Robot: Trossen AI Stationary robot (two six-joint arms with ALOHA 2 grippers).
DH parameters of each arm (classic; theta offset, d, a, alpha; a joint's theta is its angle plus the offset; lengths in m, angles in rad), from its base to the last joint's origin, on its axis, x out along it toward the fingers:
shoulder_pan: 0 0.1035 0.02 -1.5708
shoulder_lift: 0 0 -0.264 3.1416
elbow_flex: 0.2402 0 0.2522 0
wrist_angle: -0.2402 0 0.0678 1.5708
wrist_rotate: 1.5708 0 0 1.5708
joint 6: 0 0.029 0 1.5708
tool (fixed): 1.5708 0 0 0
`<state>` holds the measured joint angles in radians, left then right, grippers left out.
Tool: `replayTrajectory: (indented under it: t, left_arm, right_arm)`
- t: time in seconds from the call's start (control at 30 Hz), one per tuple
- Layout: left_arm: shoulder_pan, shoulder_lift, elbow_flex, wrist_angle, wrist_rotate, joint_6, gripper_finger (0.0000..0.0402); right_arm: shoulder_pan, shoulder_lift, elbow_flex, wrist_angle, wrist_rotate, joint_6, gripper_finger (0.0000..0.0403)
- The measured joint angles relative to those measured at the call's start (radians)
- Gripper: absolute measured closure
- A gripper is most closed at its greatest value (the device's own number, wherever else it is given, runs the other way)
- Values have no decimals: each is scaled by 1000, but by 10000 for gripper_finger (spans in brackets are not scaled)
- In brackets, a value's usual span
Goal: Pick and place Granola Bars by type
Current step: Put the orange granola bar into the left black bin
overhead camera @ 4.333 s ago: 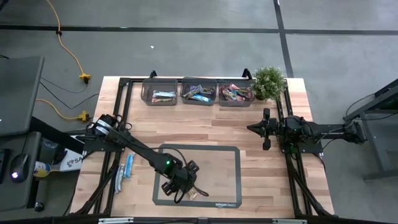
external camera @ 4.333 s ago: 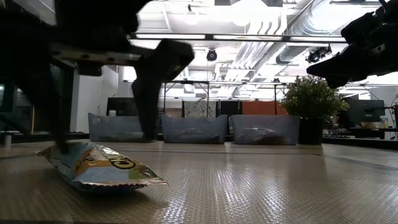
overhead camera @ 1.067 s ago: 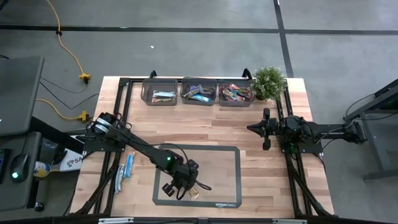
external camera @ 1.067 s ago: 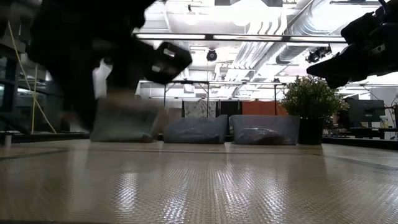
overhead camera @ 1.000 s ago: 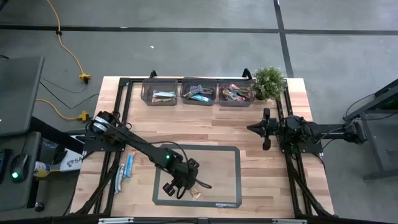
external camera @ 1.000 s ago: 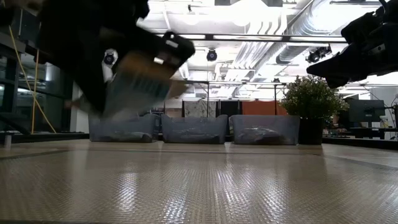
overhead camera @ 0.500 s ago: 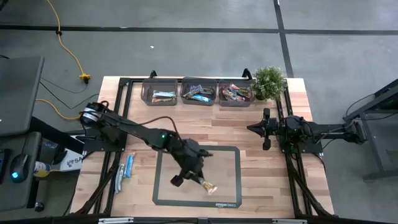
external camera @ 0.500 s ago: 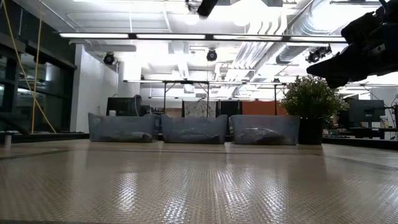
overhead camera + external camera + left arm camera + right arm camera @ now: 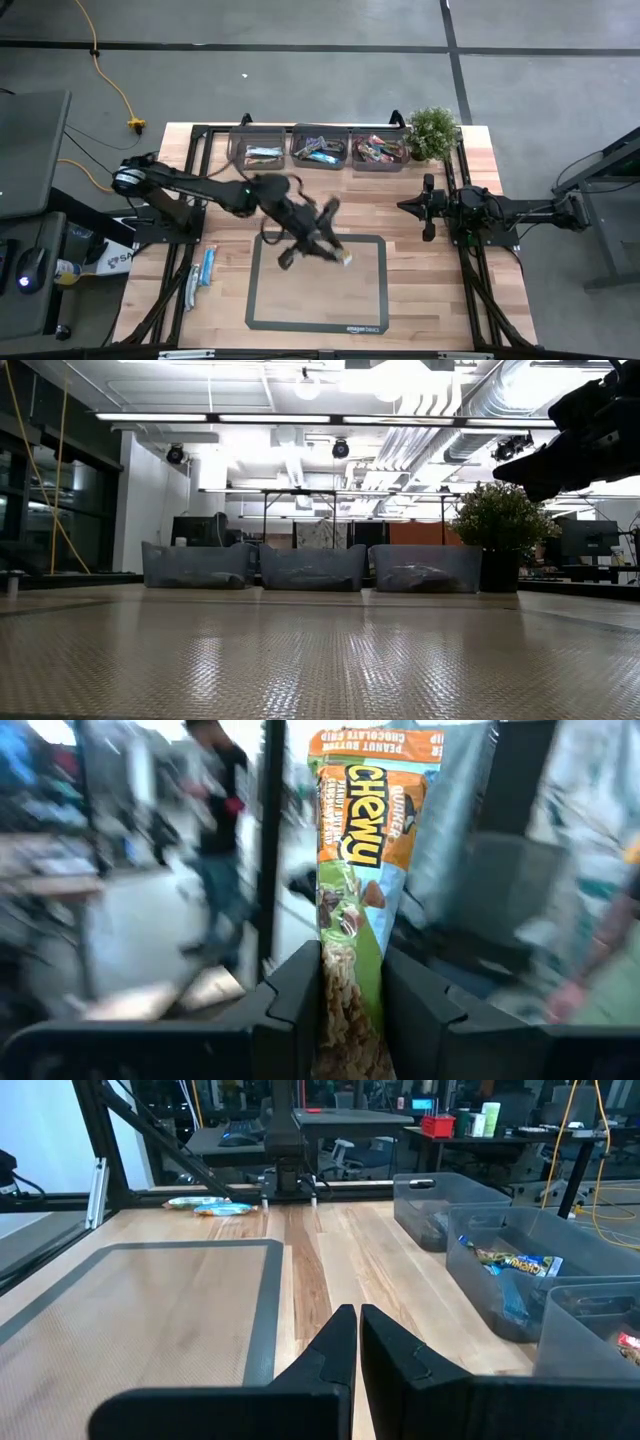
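Note:
My left gripper (image 9: 325, 243) hangs above the far part of the grey mat (image 9: 370, 300), pointing level and shut on a granola bar (image 9: 358, 870) in an orange-and-green wrapper. In the high view the same bar (image 9: 342, 256) sticks out past the fingers. Two bluish bars (image 9: 203, 268) lie flat on the wood at the table's left. More bars lie in three clear bins (image 9: 320, 150) along the far edge. My right gripper (image 9: 350, 1342) waits shut at the table's right side (image 9: 426, 207). My left gripper pinches the granola bar's near end (image 9: 348, 1005) between its two fingers (image 9: 298, 995), one on each long edge, and the wrapper narrows there. The fingers lie level, along the bar. The bar juts out past the fingertips, printed face toward the wrist camera, lifted clear of the mat.
A potted plant (image 9: 432, 131) stands at the far right corner beside the bins (image 9: 310, 567). A black frame rail (image 9: 205, 150) edges the table. The mat (image 9: 150, 1310) takes up the table's near middle.
My left gripper has risen from just above the mat and gone toward the far edge and a little right, tipping from pointing down to level. It has closed on the bar, which now hangs high over the mat and out of the low view.

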<state>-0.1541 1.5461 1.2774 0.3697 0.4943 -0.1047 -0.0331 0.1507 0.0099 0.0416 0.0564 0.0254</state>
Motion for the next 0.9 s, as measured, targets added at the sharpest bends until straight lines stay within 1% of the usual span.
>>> replayTrajectory:
  t: [0.27,0.43,0.6,0.7,0.8,0.9]
  left_arm:
    - [99,-138,0,58,-103,23,312]
    - [156,-225,0,43,-240,60,312]
    - [193,-294,0,39,-376,138,312]
    - [202,-323,0,31,-425,175,312]
    - [201,-344,0,7,-505,222,312]
    - [200,-356,1,-10,-556,268,312]
  right_arm:
    - [0,0,0,0,0,0,400]
    - [0,0,0,0,0,0,400]
    - [0,0,0,0,0,0,400]
    - [0,0,0,0,0,0,400]
    - [0,0,0,0,0,0,401]
    - [0,0,0,0,0,0,400]
